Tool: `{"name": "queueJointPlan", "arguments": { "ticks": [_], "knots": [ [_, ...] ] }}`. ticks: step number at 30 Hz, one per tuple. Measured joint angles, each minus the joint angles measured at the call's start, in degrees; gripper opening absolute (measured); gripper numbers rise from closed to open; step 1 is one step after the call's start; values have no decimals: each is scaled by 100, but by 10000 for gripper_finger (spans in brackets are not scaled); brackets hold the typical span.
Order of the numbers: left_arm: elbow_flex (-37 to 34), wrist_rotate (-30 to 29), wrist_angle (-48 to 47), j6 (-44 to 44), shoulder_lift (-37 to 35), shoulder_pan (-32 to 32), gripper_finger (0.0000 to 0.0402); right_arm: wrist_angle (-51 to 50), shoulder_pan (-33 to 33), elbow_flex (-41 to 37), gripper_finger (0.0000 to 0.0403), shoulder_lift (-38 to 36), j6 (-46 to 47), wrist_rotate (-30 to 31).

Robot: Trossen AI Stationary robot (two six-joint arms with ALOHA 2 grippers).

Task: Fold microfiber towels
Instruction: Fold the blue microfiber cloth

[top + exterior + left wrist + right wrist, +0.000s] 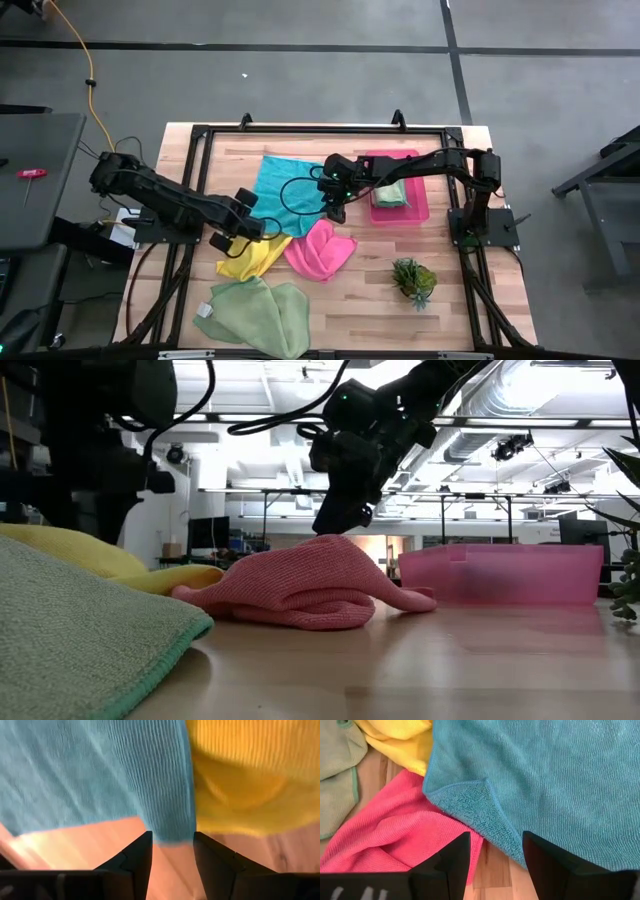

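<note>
Teal towel (pixel 285 183) spread upper centre of counter (pixel 350 310), soft, limp, light. Best taken at turned-up corner edge. Left gripper (pixel 170 851) and right gripper (pixel 495 851): jaws parted, grasping nothing.

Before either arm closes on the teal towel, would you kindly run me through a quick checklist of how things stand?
1. Left gripper open at the teal towel edge: ok.
2. Right gripper open over the same towel's turned-up corner: ok.
3. Teal towel lying flat: not ok, one corner is folded over.
4. Teal towel free of others: not ok, it overlaps the pink towel and meets the yellow towel.
5. Cloth held between the fingers: none yet.
</note>
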Motion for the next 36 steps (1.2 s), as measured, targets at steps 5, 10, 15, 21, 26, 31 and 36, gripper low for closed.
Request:
{"name": "queueJointPlan", "arguments": {
  "ticks": [5, 10, 15, 21, 26, 31, 36],
  "knots": [
    [-2, 407, -201, 0, -409, 0, 131, 13, 0, 0, 172, 0, 7, -2],
    [0, 458, -19, 190, -606, 4, 131, 63, 0, 0, 172, 0, 7, -4],
    [-2, 461, 56, 501, -377, 0, 131, 66, 0, 0, 172, 0, 10, -7],
    [-10, 459, 51, 468, -109, 0, 131, 86, 2, 0, 172, 0, 22, -2],
    [-379, 388, 59, 627, -99, 0, 131, 113, 0, 0, 172, 0, 76, 2],
    [-411, 73, 319, 606, -121, 3, 131, 179, 1, 0, 172, 0, 160, 7],
    [-411, 75, 596, 605, -124, 2, 131, 214, 0, 0, 172, 0, 160, 7]
  ]
}}
